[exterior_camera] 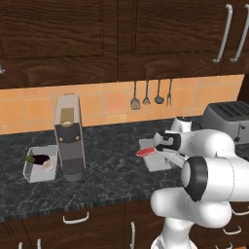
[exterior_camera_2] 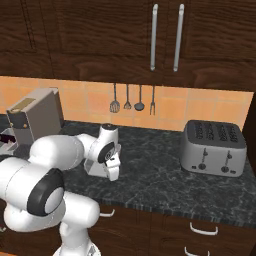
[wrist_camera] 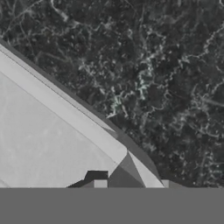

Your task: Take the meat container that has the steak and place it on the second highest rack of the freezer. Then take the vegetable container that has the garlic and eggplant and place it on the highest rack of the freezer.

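A: The flat red-pink steak (exterior_camera: 144, 152) is lying in its shallow pale grey meat container (exterior_camera: 156, 163) on the dark speckled counter (exterior_camera: 112, 160); nothing is racked yet

B: The gripper (wrist_camera: 131, 186) is straddling that container's rim, jaws narrow; a firm hold I cannot confirm

A: The white vegetable container (exterior_camera: 37, 170) with dark purple eggplant (exterior_camera: 37, 158) and pale garlic (exterior_camera: 48, 166) is waiting beside the grey coffee machine (exterior_camera: 69, 138)

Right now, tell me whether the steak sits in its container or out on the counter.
In. The steak lies inside the grey meat container on the dark counter, at the container's left end beside the robot's hand.
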Controlling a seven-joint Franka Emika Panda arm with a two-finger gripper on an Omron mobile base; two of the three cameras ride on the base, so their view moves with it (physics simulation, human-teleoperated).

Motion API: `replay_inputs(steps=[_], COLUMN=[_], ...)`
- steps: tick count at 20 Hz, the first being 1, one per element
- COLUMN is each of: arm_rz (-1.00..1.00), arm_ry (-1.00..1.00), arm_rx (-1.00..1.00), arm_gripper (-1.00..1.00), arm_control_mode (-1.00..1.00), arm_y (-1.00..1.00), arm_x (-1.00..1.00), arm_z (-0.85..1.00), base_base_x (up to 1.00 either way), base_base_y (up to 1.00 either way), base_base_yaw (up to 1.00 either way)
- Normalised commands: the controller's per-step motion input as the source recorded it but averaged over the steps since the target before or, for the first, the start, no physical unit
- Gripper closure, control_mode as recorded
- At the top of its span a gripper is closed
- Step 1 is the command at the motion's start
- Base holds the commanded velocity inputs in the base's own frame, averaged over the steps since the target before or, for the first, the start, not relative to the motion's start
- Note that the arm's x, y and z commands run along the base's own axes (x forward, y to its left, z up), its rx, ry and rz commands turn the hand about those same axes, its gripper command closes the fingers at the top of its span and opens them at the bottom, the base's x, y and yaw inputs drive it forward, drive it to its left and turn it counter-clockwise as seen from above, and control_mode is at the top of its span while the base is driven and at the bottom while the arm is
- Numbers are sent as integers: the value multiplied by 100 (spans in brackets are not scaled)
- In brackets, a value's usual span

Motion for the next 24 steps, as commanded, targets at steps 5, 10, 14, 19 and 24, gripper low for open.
replay_inputs(steps=[5,10,14,19,24], arm_rz=[0,0,-4,-5,-1], arm_ry=[-14,-16,-10,-7,8], arm_rx=[1,5,1,1,5], arm_gripper=[100,100,100,100,100], arm_control_mode=[-100,-100,-100,-100,-100], arm_y=[3,2,8,9,6], arm_x=[-69,-95,-96,-94,-71], arm_z=[23,93,80,81,93], base_base_x=[0,0,0,0,0], base_base_y=[0,0,0,0,0], base_base_yaw=[0,0,0,0,0])
